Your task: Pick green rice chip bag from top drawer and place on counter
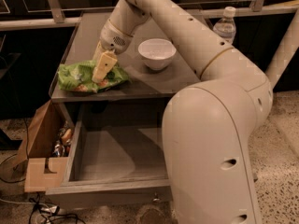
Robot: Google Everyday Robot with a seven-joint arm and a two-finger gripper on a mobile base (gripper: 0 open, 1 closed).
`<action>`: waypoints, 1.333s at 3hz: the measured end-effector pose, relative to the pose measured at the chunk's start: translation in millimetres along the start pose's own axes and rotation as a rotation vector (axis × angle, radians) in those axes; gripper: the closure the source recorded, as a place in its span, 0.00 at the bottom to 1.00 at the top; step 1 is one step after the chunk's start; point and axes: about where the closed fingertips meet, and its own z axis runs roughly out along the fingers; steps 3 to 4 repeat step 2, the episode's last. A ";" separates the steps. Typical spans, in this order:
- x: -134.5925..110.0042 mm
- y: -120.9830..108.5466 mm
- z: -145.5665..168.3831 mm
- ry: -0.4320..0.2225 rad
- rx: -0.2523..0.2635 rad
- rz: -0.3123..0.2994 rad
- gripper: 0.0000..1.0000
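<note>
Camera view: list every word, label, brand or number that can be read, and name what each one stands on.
No text can be read anywhere.
Green rice chip bag, lying on the counter with the gripper down on it: print too blurred to read.
Water bottle behind the counter: label too blurred to read.
Cardboard box beside the open top drawer: no marking shows.
</note>
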 end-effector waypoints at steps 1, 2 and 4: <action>0.0 0.0 0.0 0.000 0.000 0.000 0.00; 0.0 0.0 0.0 0.000 0.000 0.000 0.00; 0.0 0.0 0.0 0.000 0.000 0.000 0.00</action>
